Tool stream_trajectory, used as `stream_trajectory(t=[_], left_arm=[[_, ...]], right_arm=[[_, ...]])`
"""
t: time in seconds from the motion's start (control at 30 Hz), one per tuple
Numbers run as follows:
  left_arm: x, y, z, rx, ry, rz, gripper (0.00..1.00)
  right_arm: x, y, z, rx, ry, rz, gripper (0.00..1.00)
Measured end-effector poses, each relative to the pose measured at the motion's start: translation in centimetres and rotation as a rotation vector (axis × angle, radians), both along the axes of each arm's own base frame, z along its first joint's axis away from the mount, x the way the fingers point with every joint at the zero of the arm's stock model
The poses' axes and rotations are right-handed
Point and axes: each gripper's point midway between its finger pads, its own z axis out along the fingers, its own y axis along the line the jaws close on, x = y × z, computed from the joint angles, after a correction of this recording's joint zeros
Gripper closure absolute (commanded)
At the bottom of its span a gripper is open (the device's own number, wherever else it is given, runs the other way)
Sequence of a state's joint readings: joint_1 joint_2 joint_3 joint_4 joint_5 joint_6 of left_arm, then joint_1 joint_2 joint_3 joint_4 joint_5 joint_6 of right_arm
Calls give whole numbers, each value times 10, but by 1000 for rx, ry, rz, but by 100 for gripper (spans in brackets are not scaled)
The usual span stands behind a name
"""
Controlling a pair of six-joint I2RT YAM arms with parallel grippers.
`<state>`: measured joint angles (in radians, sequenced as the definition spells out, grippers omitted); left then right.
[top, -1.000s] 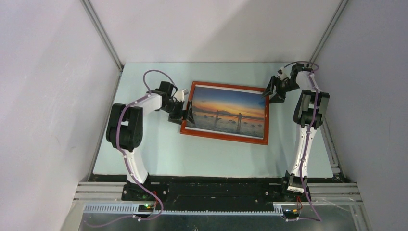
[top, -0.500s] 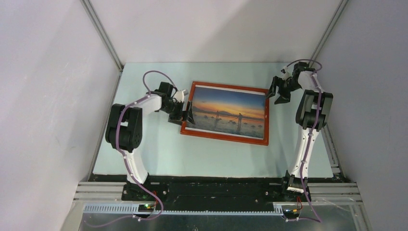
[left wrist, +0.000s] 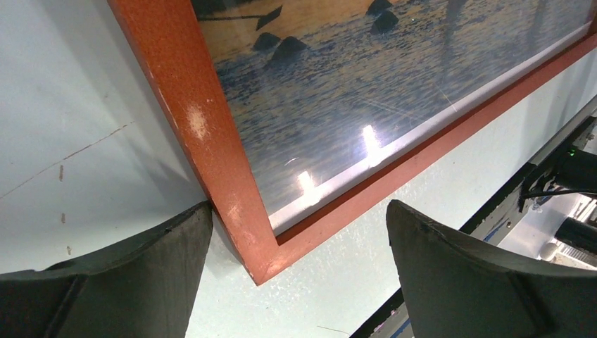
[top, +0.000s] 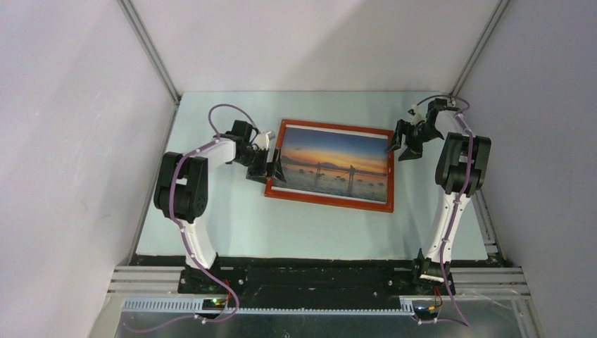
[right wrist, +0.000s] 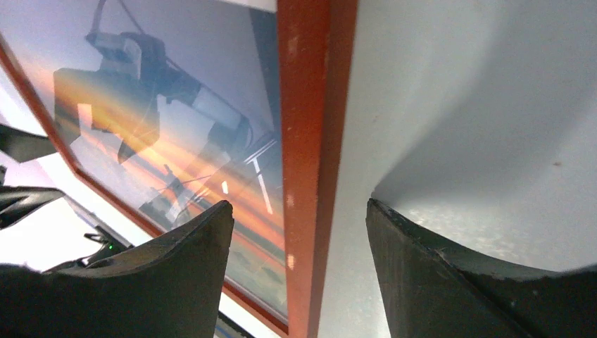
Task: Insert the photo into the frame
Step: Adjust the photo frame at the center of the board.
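Note:
The orange-brown frame (top: 325, 201) lies flat in the middle of the table, and the sunset photo (top: 334, 165) lies inside it, picture side up. My left gripper (top: 272, 169) is at the frame's left edge, open. In the left wrist view the frame's corner (left wrist: 262, 266) sits between the jaws of that gripper (left wrist: 299, 211), with one finger (left wrist: 151, 264) against the rail's outer side. My right gripper (top: 404, 143) is open at the frame's upper right corner. In the right wrist view its jaws (right wrist: 297, 208) straddle the side rail (right wrist: 310, 141) without touching it.
The pale table (top: 225, 218) is boxed in by white walls on the left, right and back. A black strip and aluminium rails (top: 317, 282) run along the near edge by the arm bases.
My right gripper has drifted slightly towards the near edge at the frame's upper right corner. The left arm, the frame and the photo have stayed put.

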<state>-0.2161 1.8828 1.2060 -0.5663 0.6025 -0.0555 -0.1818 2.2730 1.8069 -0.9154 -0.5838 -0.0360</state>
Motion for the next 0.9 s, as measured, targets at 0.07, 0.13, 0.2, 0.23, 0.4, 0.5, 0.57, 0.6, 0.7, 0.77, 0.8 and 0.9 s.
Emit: stream_trajectory(t=[0.07,0.13,0.2,0.23,0.4,0.5,0.57,0.6,0.7,0.77,0.8,0.9], left_arm=[[-1,-1,0,-5,2,-2,1],[-1,-1,1,-9,4,-3,1],[-2,-2,1,-14,6,-5,1],[-2,-2,1,-18,8,-7,1],[-5,-3,2,-33,17,-11,1],[-7,-4,2,-39,23,-13,1],[-9,-5,2,-46,31,-16,1],[-10,-5,2,-49,35,-18,1],[-13,-7,3,-61,48,-22,1],[-15,-7,4,-67,54,-25,1],[-16,-8,4,-70,58,-26,0],[-17,-8,4,-76,64,-28,0]], right_arm=[[-3,5,0,20,5,8,28],[-5,11,0,42,9,17,28],[-6,17,1,61,10,26,29],[-6,19,2,66,9,31,29],[-5,21,2,71,12,43,29],[-2,22,2,73,18,45,29],[0,21,2,74,20,46,30],[2,21,1,74,20,46,30],[6,21,1,79,20,48,30],[8,22,2,81,18,49,30],[9,22,2,81,17,51,30],[12,22,3,80,14,53,30]])
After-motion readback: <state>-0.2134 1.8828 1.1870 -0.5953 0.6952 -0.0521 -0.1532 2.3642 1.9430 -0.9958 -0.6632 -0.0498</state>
